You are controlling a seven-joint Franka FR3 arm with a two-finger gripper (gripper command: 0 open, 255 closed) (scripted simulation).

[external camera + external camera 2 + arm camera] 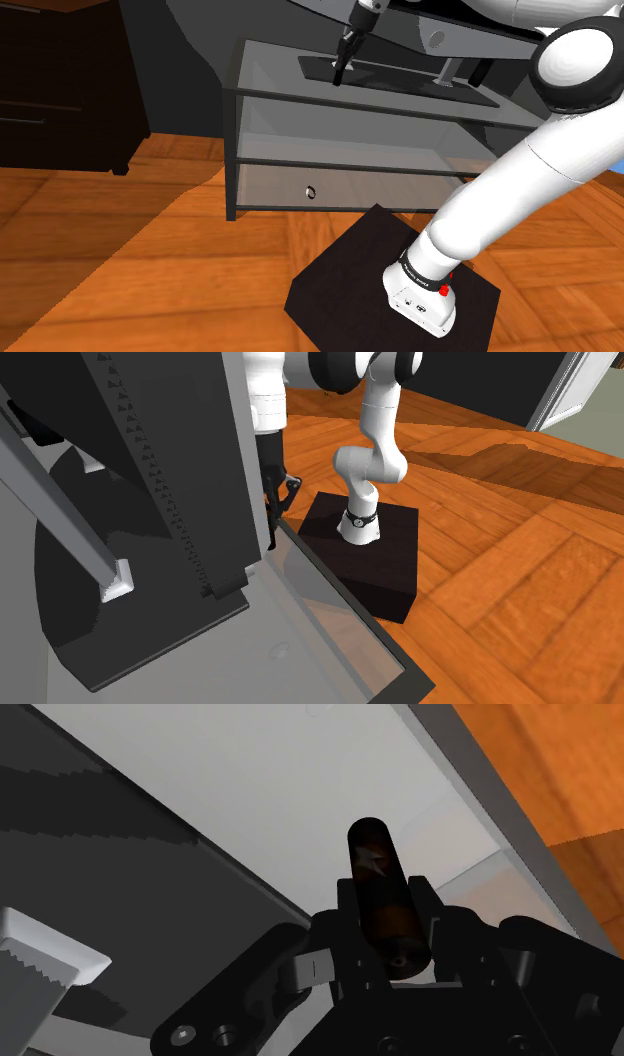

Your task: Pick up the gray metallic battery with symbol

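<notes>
An orange wood floor (150, 250) runs under a grey table (270, 70) with a pale glass-like top and two shelves below. A dark cabinet (60, 80) stands at the upper left of the shoulder view. On the table top lies a flat dark slab (400, 82) with a pale upright foot on it, seemingly the base of a screen. The white arm (520, 190) rises from its black stand (340, 290) at the lower right and reaches to the top centre, where the jaws hang at the slab's near corner.

The main risk is the battery (378, 884) slipping. It is a smooth, round, dark cylinder with a brownish gloss and a small pale mark, and much of its length sticks out past the fingertips (345, 914). A quick or tilted lift could probably let it swivel or slide out of the grip. The slab edge lies just beside it, so a sideways pull might knock its free end and lever it loose. A straight, slow rise looks safest.

The jaws are only a little apart, closed onto the battery from both sides, with one finger pressed against each flank. The battery sits at the centre of the wrist view, over the pale table top next to the slab's edge. I cannot tell whether its far end touches the table or hangs just above it.
</notes>
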